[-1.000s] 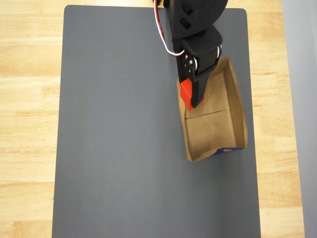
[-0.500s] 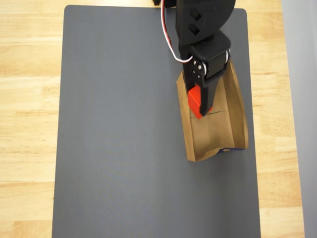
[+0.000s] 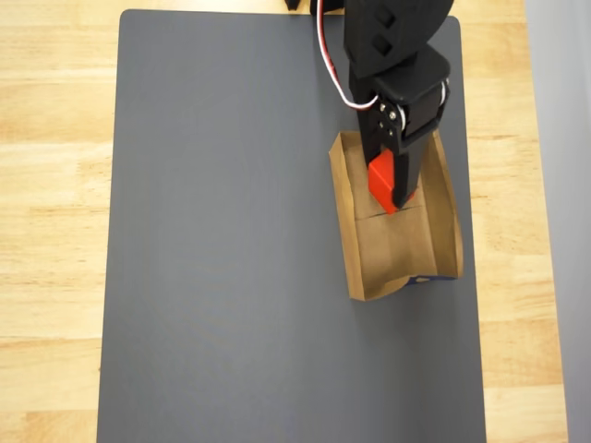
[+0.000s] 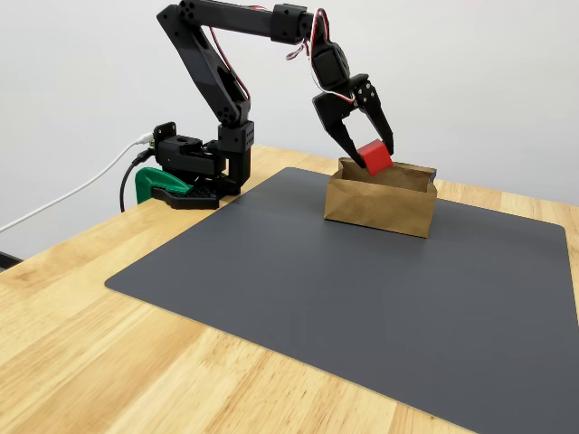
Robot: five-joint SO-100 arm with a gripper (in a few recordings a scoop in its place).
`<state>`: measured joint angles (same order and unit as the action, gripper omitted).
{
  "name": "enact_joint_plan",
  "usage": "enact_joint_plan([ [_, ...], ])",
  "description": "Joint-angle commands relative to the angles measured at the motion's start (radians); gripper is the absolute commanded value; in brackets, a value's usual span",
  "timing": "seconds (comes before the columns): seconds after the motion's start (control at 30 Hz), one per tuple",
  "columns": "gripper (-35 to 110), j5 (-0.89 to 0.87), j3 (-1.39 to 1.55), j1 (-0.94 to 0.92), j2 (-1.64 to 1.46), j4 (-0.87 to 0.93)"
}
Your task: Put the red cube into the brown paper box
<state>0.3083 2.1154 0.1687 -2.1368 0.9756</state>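
The end effector (image 3: pixel 395 189), clenched on the red cube (image 4: pixel 374 157), hangs with the brown paper box (image 3: pixel 446 217) directly beneath it, so the carry looks finished and the next move likely calls for lowering slightly and letting go.

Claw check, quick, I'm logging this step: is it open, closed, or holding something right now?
Claw: closed on the red cube, held above the open brown paper box; the cube is not released yet.

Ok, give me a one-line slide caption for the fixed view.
Black arm's claw holds the red cube just above the brown paper box on a grey mat.
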Motion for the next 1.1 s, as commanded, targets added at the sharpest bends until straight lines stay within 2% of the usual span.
enact_joint_plan([
  [0.0, 9, 0.005, -0.005, 0.011, -0.031, 0.021],
  [0.33, 28, 0.040, 0.012, 0.003, -0.040, 0.032],
  [0.4, 35, 0.051, 0.021, 0.003, -0.046, 0.032],
  [0.57, 35, 0.063, 0.049, -0.011, -0.103, 0.011],
  [0.73, 20, 0.080, 0.121, -0.084, -0.293, -0.086],
  [0.83, 1, 0.054, 0.152, -0.150, -0.413, -0.104],
  [1.07, 0, -0.097, 0.310, -0.327, -0.663, -0.222],
])
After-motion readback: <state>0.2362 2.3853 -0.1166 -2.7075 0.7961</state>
